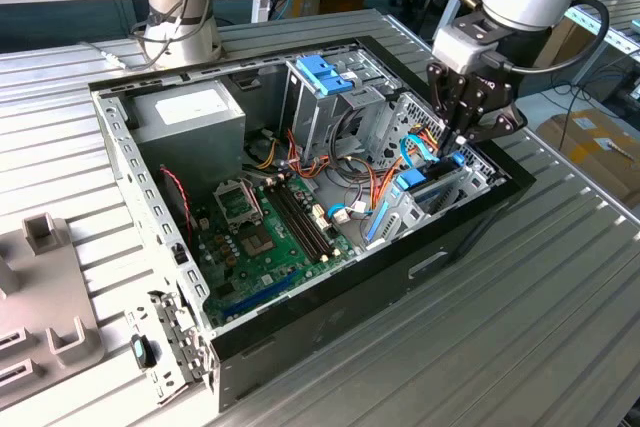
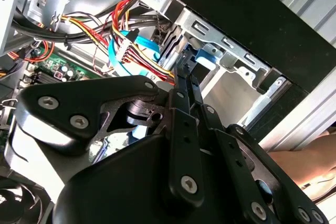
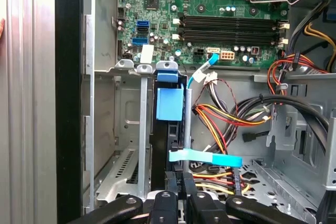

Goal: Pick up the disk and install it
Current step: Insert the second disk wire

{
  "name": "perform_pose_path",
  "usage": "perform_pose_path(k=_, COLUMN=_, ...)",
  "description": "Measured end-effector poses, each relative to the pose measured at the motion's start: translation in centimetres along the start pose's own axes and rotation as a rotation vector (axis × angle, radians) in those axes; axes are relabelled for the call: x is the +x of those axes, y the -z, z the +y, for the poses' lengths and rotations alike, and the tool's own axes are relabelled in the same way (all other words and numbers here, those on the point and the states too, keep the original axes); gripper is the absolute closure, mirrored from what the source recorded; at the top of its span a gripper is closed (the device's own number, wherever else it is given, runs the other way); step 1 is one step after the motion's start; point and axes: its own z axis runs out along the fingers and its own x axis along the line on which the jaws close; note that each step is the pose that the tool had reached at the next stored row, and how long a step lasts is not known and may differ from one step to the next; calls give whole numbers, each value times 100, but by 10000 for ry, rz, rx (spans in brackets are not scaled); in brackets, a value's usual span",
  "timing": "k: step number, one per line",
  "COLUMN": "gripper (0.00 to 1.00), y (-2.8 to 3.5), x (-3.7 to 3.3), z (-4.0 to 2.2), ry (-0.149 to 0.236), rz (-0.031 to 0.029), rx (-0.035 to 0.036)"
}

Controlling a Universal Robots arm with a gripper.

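Observation:
The disk (image 1: 414, 183) stands on edge in the drive bay at the exterior view's right end of the open computer case (image 1: 150, 197). Its light-blue carrier rail (image 3: 170, 103) faces up between the bay's metal walls. My gripper (image 1: 452, 150) hangs straight above the bay, fingers together. Their tips (image 2: 184, 66) meet the top edge of the disk's blue carrier (image 2: 206, 56). In the first wrist view the shut fingers (image 3: 176, 192) sit right over the disk's dark edge (image 3: 167, 145), and nothing shows between them.
Red, yellow and orange cable bundles (image 3: 226, 116) and a light-blue flat cable (image 3: 210, 157) crowd the space beside the bay. The motherboard (image 1: 265, 232), a power supply (image 1: 190, 112) and a light-blue bracket (image 1: 325, 72) on the drive cage fill the case. A hand (image 2: 310, 167) rests outside it.

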Motion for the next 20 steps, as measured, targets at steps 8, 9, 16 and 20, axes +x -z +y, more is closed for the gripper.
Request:
perform_pose_path(k=8, gripper=84, y=-24, x=4, z=3, ry=-1, rz=2, rx=0)
perform_pose_path(k=9, gripper=84, y=-30, x=7, z=3, ry=-2, rz=-1, rx=0)
perform_pose_path(k=16, gripper=84, y=-36, x=7, z=4, ry=-10, rz=0, rx=0)
perform_pose_path(k=20, gripper=84, y=-41, x=10, z=4, ry=-9, rz=0, rx=0)
